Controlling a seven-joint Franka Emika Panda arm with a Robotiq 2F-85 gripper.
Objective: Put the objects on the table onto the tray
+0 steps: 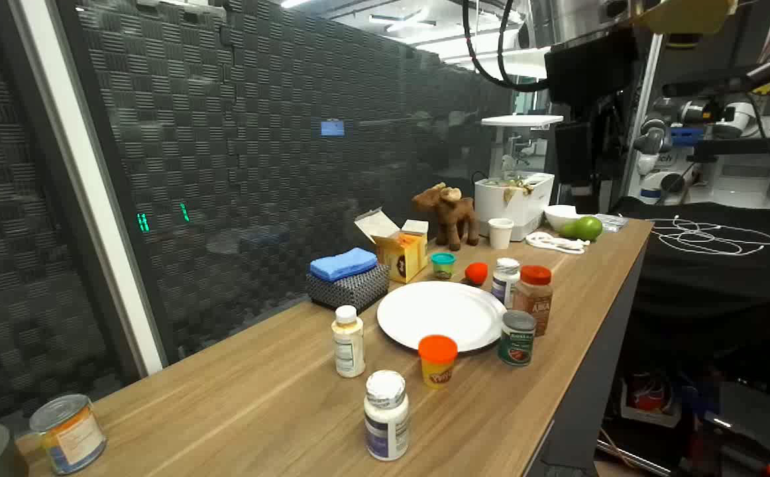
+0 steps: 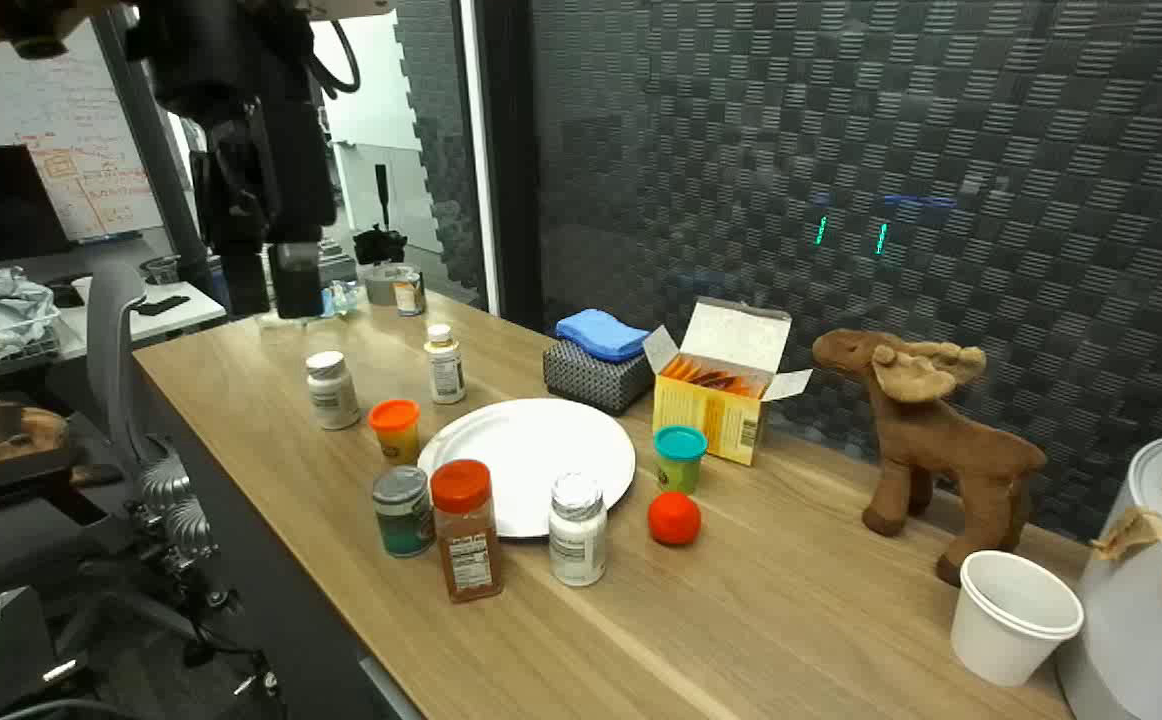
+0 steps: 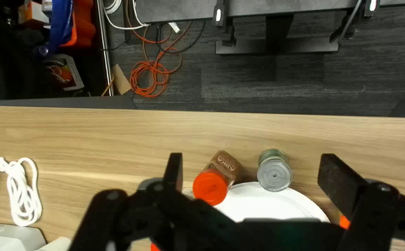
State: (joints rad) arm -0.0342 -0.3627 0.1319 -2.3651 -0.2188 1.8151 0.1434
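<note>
A white round plate (image 1: 441,317), the only tray-like thing, lies bare on the wooden table. Around it stand a red-lidded spice jar (image 2: 468,535), a green can (image 2: 404,515), white bottles (image 2: 578,530) (image 1: 387,417) (image 1: 348,344), an orange-lidded tub (image 1: 438,361), a teal-lidded tub (image 2: 679,460) and a red ball (image 2: 674,518). My gripper (image 3: 253,170) is open and empty, high above the table. In the wrist view the spice jar (image 3: 211,186) and can (image 3: 274,174) show between its fingers, well below. The gripper also shows in an exterior view (image 2: 278,285). The gripper body hides part of the plate in the wrist view.
Along the wall stand a black box with a blue cloth (image 1: 343,264), an open yellow box (image 2: 711,405), a plush moose (image 2: 941,450), paper cups (image 2: 1013,620) and a white planter (image 1: 514,205). A white cord (image 3: 23,191) lies near green fruit (image 1: 587,228). A can (image 1: 68,434) stands at the far end.
</note>
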